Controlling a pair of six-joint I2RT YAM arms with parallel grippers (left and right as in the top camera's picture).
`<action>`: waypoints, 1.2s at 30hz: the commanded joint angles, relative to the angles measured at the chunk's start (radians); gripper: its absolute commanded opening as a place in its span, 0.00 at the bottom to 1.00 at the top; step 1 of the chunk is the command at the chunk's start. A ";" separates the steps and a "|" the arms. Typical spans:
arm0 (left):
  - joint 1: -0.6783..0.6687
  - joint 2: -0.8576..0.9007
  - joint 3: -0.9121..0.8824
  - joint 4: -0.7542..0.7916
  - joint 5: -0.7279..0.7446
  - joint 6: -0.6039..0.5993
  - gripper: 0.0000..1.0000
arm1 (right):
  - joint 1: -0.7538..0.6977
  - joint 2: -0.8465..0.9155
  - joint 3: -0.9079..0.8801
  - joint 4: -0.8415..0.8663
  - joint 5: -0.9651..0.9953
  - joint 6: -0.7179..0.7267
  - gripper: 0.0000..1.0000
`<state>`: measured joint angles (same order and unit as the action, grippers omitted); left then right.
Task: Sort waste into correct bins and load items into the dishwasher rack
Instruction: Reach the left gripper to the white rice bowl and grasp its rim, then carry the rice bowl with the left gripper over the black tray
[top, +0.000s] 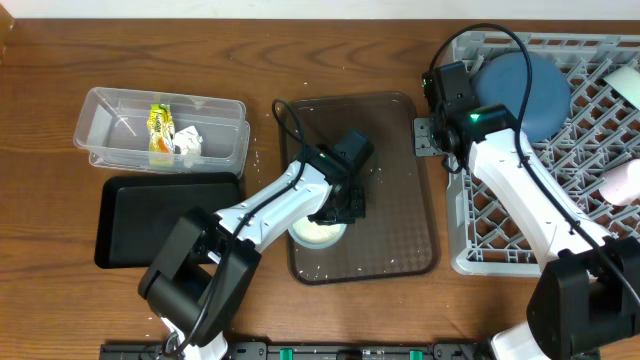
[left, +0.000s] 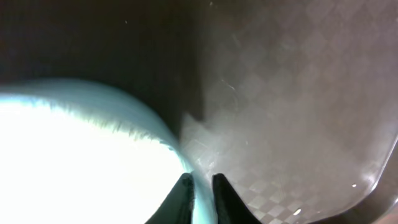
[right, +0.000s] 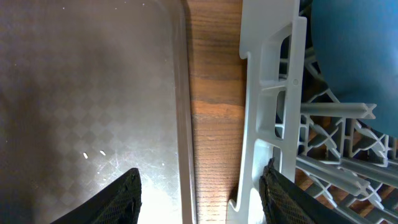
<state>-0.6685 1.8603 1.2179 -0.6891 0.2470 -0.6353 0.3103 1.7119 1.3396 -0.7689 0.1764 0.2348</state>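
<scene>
My left gripper (top: 338, 212) is shut on the rim of a mint-green bowl (top: 316, 233) on the brown serving tray (top: 400, 230). In the left wrist view the fingers (left: 200, 194) pinch the pale green rim of the bowl (left: 81, 155). My right gripper (top: 428, 135) is open and empty. It straddles the gap between the tray's right edge and the grey dishwasher rack (top: 470, 255), as the right wrist view (right: 202, 199) shows. The dark-blue dish (top: 525, 85) and a pink cup (top: 622, 184) are in the rack. The wrapper (top: 159, 128) and paper scrap (top: 188, 142) lie in the clear tub (top: 110, 105).
The black tray (top: 125, 215) lies in front of the clear tub. A few rice grains (right: 93, 154) lie on the brown tray. A white bowl (top: 625, 80) sits at the rack's far right. A strip of bare wood (right: 214, 93) separates the tray and the rack.
</scene>
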 joint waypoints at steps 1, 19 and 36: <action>0.004 0.006 -0.005 0.002 -0.031 0.002 0.06 | -0.005 0.008 -0.002 -0.005 0.006 0.019 0.60; 0.050 -0.148 0.024 -0.082 -0.166 0.064 0.06 | -0.005 0.008 -0.002 -0.009 0.007 0.018 0.60; 0.513 -0.380 0.024 -0.250 -0.063 0.244 0.06 | -0.018 0.008 -0.002 -0.017 0.008 -0.004 0.59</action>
<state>-0.2218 1.5055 1.2339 -0.9310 0.1261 -0.4618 0.3012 1.7119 1.3396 -0.7841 0.1764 0.2337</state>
